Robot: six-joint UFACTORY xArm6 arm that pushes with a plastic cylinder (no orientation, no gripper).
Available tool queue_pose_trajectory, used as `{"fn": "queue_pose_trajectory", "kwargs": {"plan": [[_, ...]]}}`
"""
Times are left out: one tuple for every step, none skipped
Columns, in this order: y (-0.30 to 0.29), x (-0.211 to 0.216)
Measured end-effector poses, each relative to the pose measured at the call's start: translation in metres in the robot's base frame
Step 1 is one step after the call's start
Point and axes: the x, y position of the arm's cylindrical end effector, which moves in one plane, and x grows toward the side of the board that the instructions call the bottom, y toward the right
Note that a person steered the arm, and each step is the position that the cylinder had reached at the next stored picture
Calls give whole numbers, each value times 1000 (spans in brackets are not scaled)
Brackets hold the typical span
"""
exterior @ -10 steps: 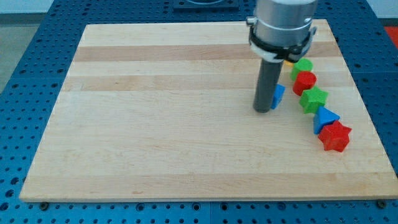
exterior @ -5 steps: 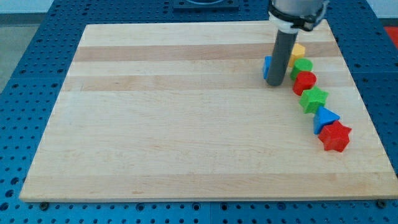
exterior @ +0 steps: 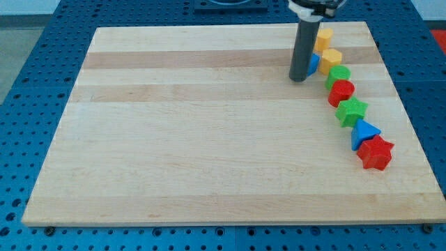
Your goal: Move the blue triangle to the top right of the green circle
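Setting: lab or robotics test bench.
Base: blue perforated metal bench plate (exterior: 28, 104) with a regular hole grid, seen on all sides.
Work surface: pale wooden board (exterior: 195, 132) laid flat on it.
Props: small coloured plastic blocks, e.g. red star (exterior: 375, 153).

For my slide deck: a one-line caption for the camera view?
My tip presses the blue block beside a yellow block, upper-left of the green circle.
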Motion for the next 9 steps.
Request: {"fn": "queue_pose_trajectory", "kwargs": {"plan": [[9,-19],[4,-30],[-11,-40],[3,-52],[44,-52],[33,-62],[-34,-85],[-17,-128],[26,-133]]}}
